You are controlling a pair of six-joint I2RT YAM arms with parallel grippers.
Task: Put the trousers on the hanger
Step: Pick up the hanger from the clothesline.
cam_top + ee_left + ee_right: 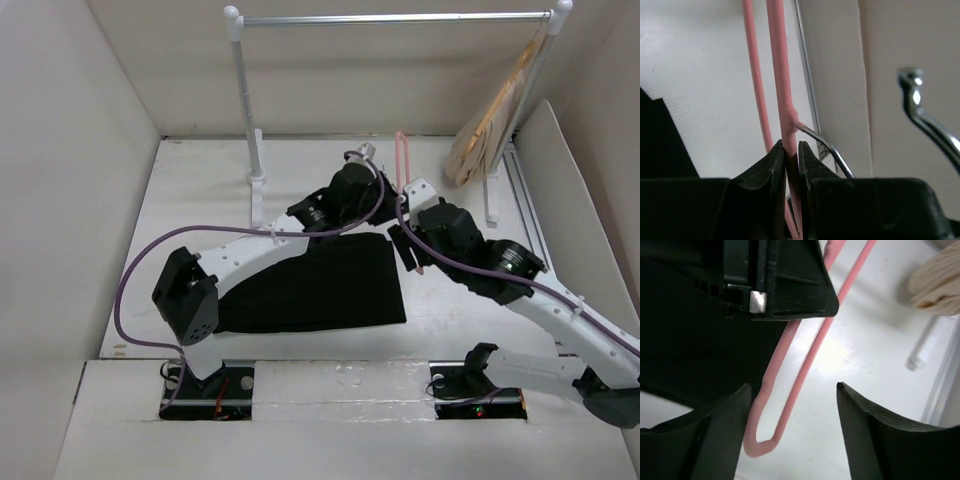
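Black trousers (320, 285) lie flat on the table (200, 200), their upper edge hidden under the left arm (250, 255). Just beyond, the pink hanger (402, 160) shows only in part. The left gripper (792, 160) is clamped on its bar, while the right gripper (793, 390) has its jaws apart, either side of its bent end.

top view looks down; close wrist views share the hanger (781, 75).

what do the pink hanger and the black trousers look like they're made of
The hanger: probably plastic, smooth, slightly glossy, evenly pink; its hook looks like bright metal wire. The trousers: soft matt black fabric, lying flat and limp.
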